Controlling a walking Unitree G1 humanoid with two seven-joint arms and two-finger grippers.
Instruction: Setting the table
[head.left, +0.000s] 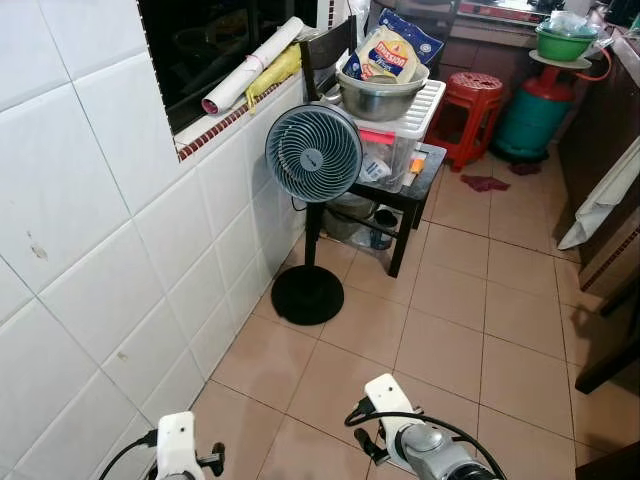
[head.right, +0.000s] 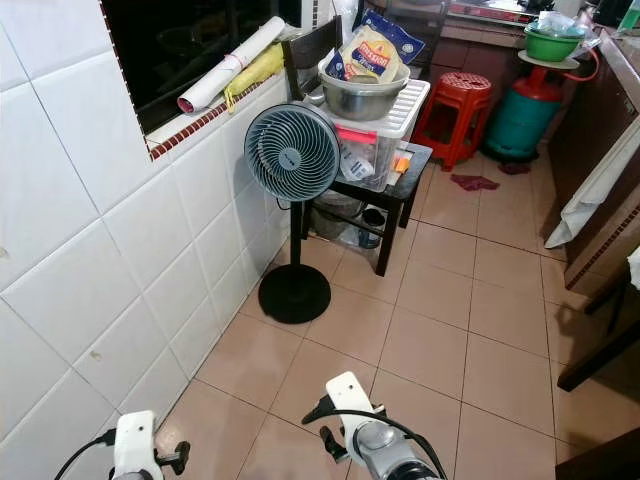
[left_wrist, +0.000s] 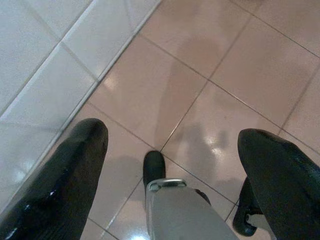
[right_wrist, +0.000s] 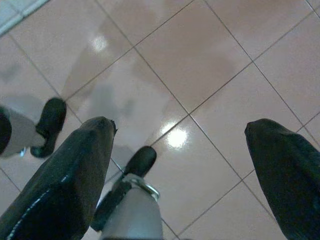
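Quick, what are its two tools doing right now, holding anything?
Left tool: open, holding nothing, hanging over the floor tiles.
Right tool: open, holding nothing, also over the floor.

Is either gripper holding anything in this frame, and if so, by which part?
Nothing is held. The left gripper and the right gripper both hang open, with the tiled floor visible between their fingers.

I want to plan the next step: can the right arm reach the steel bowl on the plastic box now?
Probably not: the right tool hangs open over floor tiles, and the steel bowl sits far ahead beyond the fan.
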